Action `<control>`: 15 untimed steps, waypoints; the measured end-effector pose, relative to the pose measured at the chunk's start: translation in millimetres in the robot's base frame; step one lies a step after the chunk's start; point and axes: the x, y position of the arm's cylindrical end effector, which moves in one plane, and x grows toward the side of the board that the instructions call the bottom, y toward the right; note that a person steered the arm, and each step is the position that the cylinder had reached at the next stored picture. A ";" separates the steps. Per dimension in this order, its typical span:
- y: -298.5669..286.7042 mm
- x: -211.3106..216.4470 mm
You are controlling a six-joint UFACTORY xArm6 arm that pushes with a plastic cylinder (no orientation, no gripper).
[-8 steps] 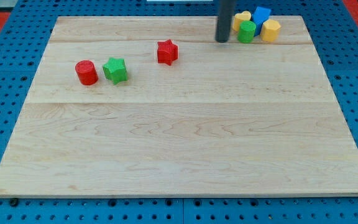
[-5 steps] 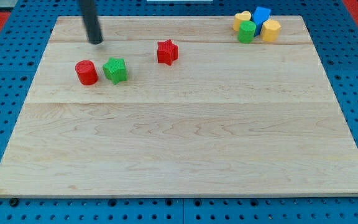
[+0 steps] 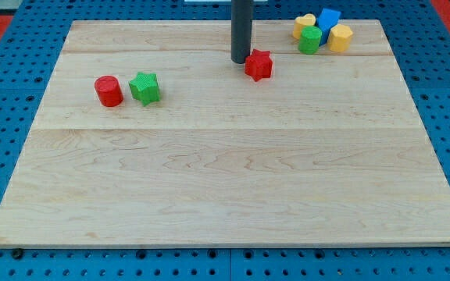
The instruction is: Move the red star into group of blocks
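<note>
The red star (image 3: 259, 65) lies on the wooden board (image 3: 225, 172) near the view's top, right of centre. My tip (image 3: 240, 60) stands just left of the star, touching or nearly touching it. The group of blocks sits at the view's top right: a yellow heart (image 3: 304, 24), a blue cube (image 3: 329, 19), a green cylinder (image 3: 310, 40) and a yellow hexagonal block (image 3: 340, 37), packed together. The star is a short way left of and below this group.
A red cylinder (image 3: 108, 90) and a green star (image 3: 144, 87) sit side by side at the view's left. The board rests on a blue pegboard surface (image 3: 6, 117).
The tip swung from the top right to the top left, then came back to the star's left side. The red star has moved right, toward the group.
</note>
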 end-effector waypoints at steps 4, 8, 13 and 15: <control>92.8 26.0; 100.1 57.9; 125.1 -0.5; 124.9 8.8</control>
